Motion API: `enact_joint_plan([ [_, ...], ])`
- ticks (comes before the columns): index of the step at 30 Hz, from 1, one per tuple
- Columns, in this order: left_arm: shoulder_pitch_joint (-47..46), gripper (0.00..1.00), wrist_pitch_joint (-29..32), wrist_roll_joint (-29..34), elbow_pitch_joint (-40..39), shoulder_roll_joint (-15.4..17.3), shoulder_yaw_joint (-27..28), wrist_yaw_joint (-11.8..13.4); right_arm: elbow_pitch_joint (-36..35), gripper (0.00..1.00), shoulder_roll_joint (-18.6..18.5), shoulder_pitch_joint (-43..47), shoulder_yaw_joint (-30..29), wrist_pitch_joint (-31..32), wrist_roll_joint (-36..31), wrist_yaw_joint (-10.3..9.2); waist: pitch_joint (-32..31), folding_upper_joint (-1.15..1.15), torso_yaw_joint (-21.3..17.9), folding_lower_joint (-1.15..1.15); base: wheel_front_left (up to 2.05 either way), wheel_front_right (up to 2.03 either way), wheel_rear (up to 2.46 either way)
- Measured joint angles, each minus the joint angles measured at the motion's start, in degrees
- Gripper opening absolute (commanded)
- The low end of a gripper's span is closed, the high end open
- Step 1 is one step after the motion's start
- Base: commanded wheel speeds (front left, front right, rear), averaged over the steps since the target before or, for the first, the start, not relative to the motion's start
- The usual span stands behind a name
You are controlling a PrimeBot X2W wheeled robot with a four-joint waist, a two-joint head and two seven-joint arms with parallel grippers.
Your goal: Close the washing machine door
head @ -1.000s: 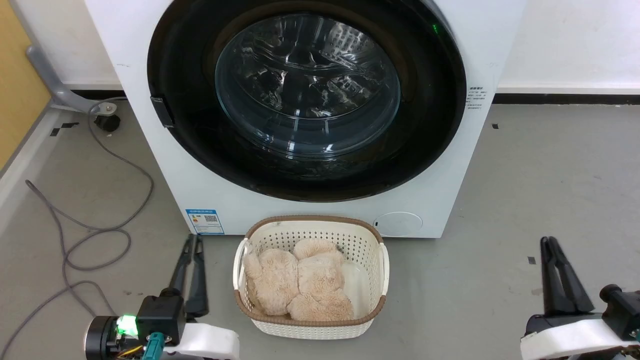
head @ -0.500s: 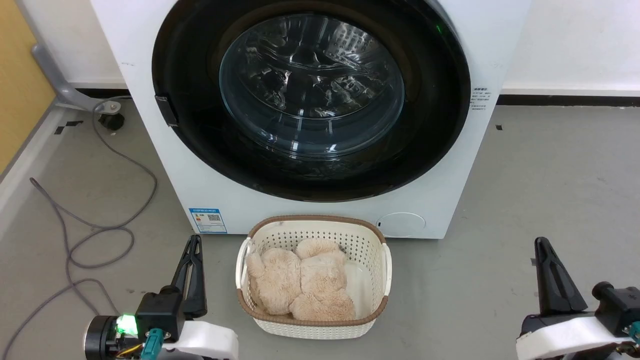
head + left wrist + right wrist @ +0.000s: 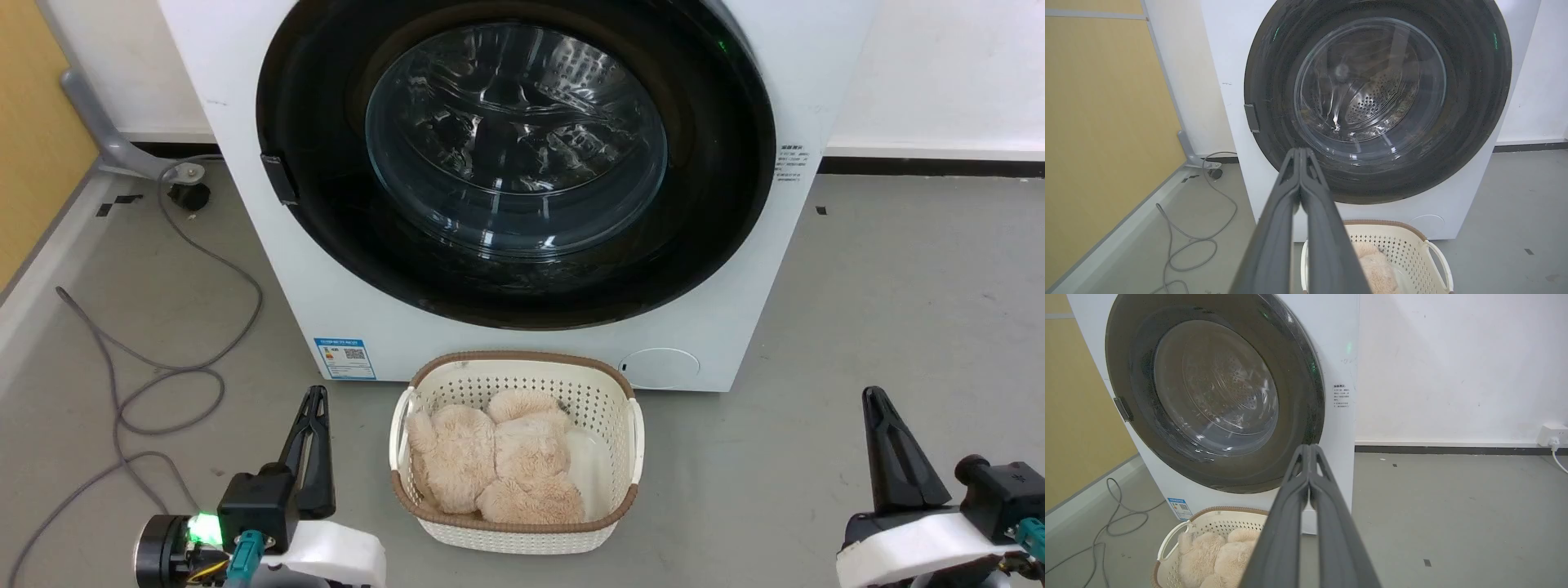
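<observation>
The washing machine (image 3: 269, 269) is a big white front-loader straight ahead. Its door (image 3: 516, 163), with a wide glossy black rim and a bulging glass bowl, lies flat against the front, and the steel drum shows through the glass. A small dark tab (image 3: 279, 178) sits on the rim's left edge. My left gripper (image 3: 315, 396) is low at the left, shut and holding nothing, well short of the machine. My right gripper (image 3: 872, 396) is low at the right, also shut and holding nothing. The left wrist view has the left gripper (image 3: 1300, 151) in front of the door (image 3: 1372, 94). The right wrist view has the right gripper (image 3: 1309, 447) beside the door (image 3: 1212, 396).
A cream perforated basket (image 3: 516, 363) holding a beige plush toy (image 3: 490, 465) stands on the floor against the machine's front, between my grippers. A grey cable (image 3: 163, 367) loops on the floor at the left, by a yellow panel (image 3: 33, 163). Bare grey floor lies to the right.
Both grippers' fingers, slightly apart a second ago, have come together. The whole head view has shifted a little to the right, so the camera moved. The door stays flat.
</observation>
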Motion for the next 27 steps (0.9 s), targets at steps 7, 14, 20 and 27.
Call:
enact_joint_plan([
  [7,0.00,0.00,1.09,0.03,-0.19,-0.05,0.48,-0.43,-0.37,0.00,0.00,0.00,0.46,1.24,-1.08,0.00,-0.02,0.00,0.30,0.00,0.00,0.00,0.00],
  [14,0.00,0.00,1.89,0.04,-0.31,-0.12,0.81,-0.91,-0.74,0.00,0.00,0.00,0.90,1.93,-1.49,0.00,-0.03,0.00,0.52,0.00,0.00,0.00,0.00],
  [20,0.00,0.00,2.89,0.05,-0.45,-0.23,1.05,-1.30,-1.23,0.00,0.00,0.00,1.37,2.94,-1.97,0.00,-0.05,0.00,0.79,0.01,0.00,0.00,0.00],
  [27,0.00,0.00,3.53,0.05,-0.55,-0.37,1.29,-1.46,-1.57,0.00,0.00,0.00,1.69,3.69,-2.43,0.00,-0.06,0.00,1.01,0.01,0.00,0.00,0.00],
])
